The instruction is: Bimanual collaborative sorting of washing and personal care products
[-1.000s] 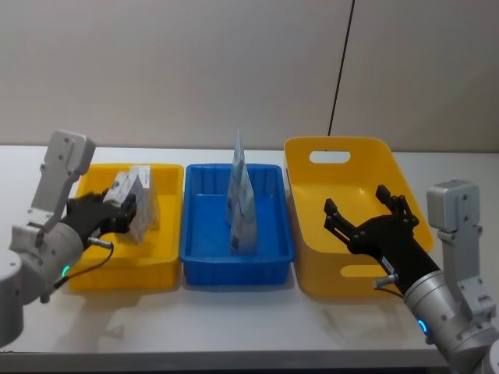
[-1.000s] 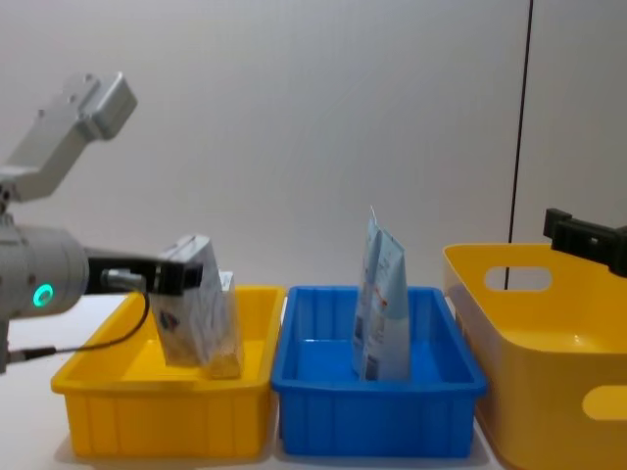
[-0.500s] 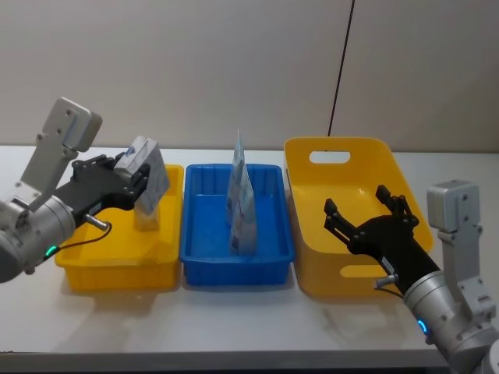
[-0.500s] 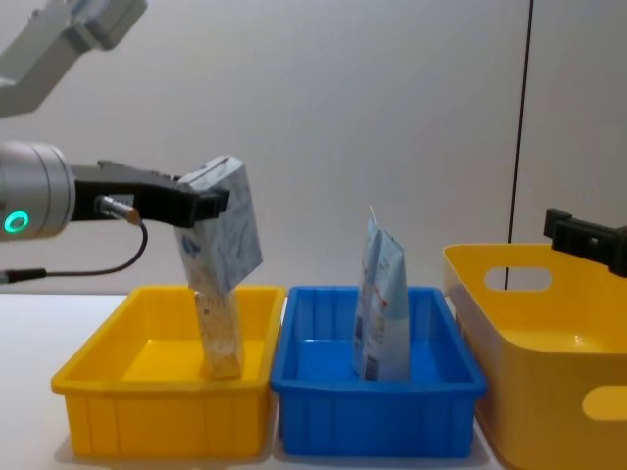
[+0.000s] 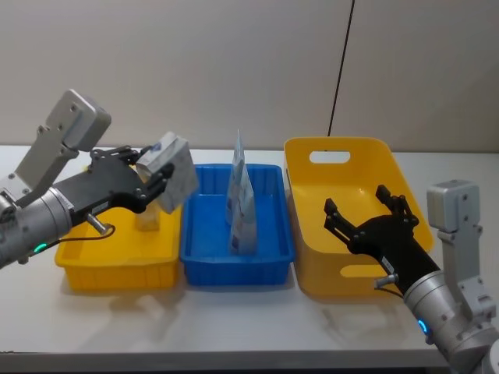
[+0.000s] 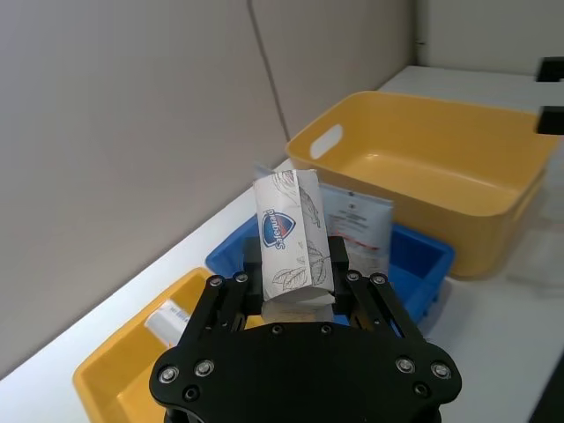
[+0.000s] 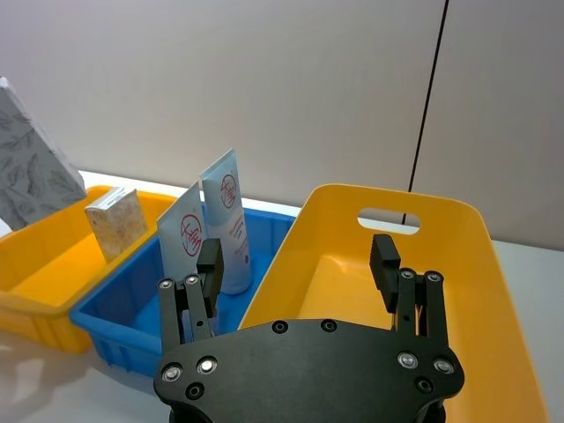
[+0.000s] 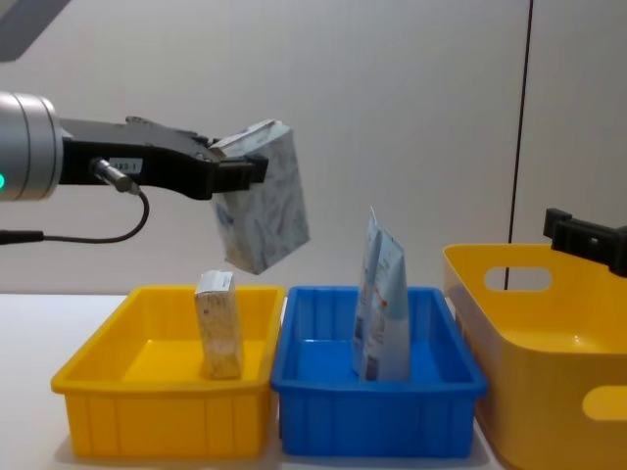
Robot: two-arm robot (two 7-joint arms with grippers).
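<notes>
Left tool (image 8: pixel 245 169) clamps leaf-printed pack (image 8: pixel 265 201) midair (logo (image 6: pixel 275 231) seen from the wrist); right tool (image 5: pixel 355 204) spread open, cropped in chest view.

Left arm (image 5: pixel 39 222): silver-grey barrel forearm, a teal lamp (image 5: pixel 35 248) glowing on it, a pale grey boxy housing (image 5: pixel 69 134) capping it.
Left gripper (image 5: pixel 156 173): matte black. A thin black cable (image 8: pixel 93 238) is looping from a small metal plug (image 8: pixel 116 174).
Right arm (image 5: pixel 437 300): matching barrel and grey box (image 5: pixel 452 209), a blue lamp (image 5: pixel 422 327) glowing.
Right gripper (image 7: pixel 296 256): black, its palm plate showing round silver screws (image 7: pixel 279 327).
</notes>
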